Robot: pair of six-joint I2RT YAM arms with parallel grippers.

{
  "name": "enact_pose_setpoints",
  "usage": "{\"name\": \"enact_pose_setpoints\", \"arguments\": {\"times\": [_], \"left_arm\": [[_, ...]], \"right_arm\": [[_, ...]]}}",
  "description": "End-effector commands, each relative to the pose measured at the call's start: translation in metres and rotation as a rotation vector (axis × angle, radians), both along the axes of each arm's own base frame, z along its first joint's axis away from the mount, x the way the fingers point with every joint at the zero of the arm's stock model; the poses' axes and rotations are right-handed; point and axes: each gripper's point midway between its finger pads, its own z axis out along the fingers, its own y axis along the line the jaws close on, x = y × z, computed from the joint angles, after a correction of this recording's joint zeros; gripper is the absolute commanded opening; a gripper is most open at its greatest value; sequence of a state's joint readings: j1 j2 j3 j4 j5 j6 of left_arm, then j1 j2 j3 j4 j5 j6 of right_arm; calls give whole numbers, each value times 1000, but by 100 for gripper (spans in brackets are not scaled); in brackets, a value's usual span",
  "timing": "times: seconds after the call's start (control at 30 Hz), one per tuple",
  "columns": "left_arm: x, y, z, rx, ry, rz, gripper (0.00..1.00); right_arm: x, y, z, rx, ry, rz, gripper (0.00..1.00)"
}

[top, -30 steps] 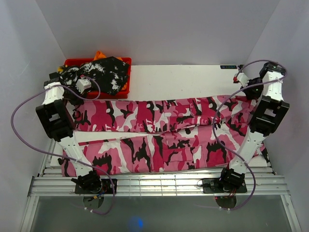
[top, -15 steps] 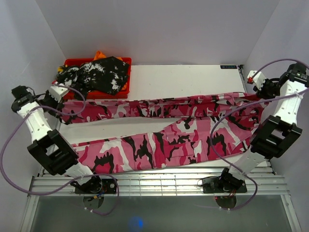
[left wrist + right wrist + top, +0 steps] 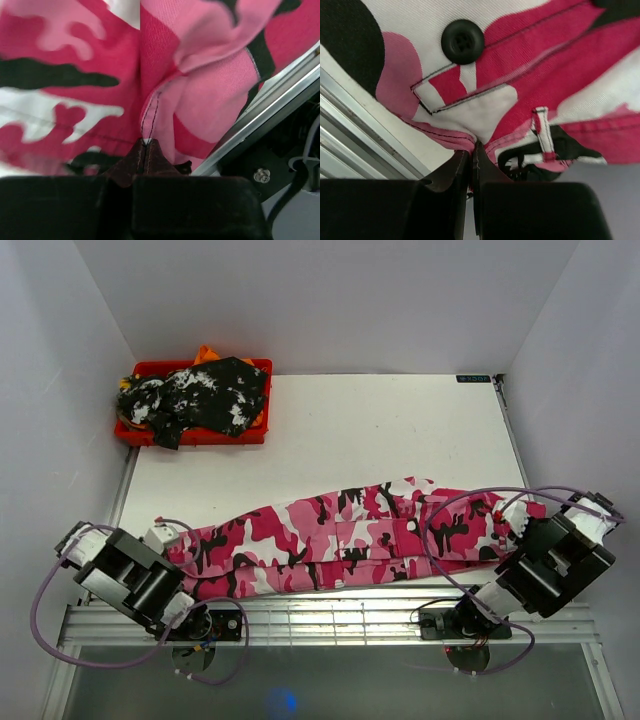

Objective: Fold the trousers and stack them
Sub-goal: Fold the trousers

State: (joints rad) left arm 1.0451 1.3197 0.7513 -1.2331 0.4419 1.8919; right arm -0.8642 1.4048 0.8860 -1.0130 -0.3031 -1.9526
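Left tool and right tool clamped on opposite ends of pink, white and black camouflage trousers, doubled lengthwise.

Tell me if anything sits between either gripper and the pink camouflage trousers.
Nothing visible does. The left gripper is shut on the trousers at a seam, the right gripper at the waistband by a black button.

Pink camouflage trousers: hot-pink, white, black print; lying folded lengthwise, one leg resting over other, stretching along near edge of bench, waist pointing right, cuffs pointing left. Black-and-white mottled garment: lying crumpled in red tray, far-left corner.
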Motion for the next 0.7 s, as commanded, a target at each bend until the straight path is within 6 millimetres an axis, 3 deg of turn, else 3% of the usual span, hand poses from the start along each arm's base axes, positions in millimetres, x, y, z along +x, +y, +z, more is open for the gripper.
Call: {"name": "enact_pose_setpoints", "arguments": {"times": [0.0,0.03,0.13,0.2,0.23,0.27,0.3,0.33,0.37,0.4,0.47,0.53,0.67], "left_arm": [[-12,27,-41,147,125,-37,0],[-17,33,-48,176,186,-37,0],[-1,38,-67,172,262,86,0],[37,51,-63,179,233,161,0],[48,45,-70,118,265,264,0],[66,44,-69,109,258,288,0],[96,61,-58,126,209,330,0],[110,61,-64,94,229,403,0],[130,61,-61,88,207,410,0],[163,77,-46,113,142,439,0],[192,77,-47,90,143,477,0],[228,87,-27,104,84,476,0],[249,99,-13,117,57,445,0]], "right_arm": [[17,-26,-16,-195,-24,254,8],[14,-27,-27,-197,20,242,8],[29,-24,-36,-163,103,165,8],[41,-24,-36,-136,137,94,8],[48,-17,-43,-94,180,35,8],[64,-22,-34,-96,174,12,8],[73,-23,-33,-94,176,-12,8],[84,-16,-38,-73,193,-41,8],[101,-21,-29,-82,165,-56,8],[108,-18,-31,-66,173,-63,8],[129,-10,-19,-45,155,-79,8],[137,-1,-16,-21,169,-73,8],[127,-2,-14,-48,199,-42,8]]}}
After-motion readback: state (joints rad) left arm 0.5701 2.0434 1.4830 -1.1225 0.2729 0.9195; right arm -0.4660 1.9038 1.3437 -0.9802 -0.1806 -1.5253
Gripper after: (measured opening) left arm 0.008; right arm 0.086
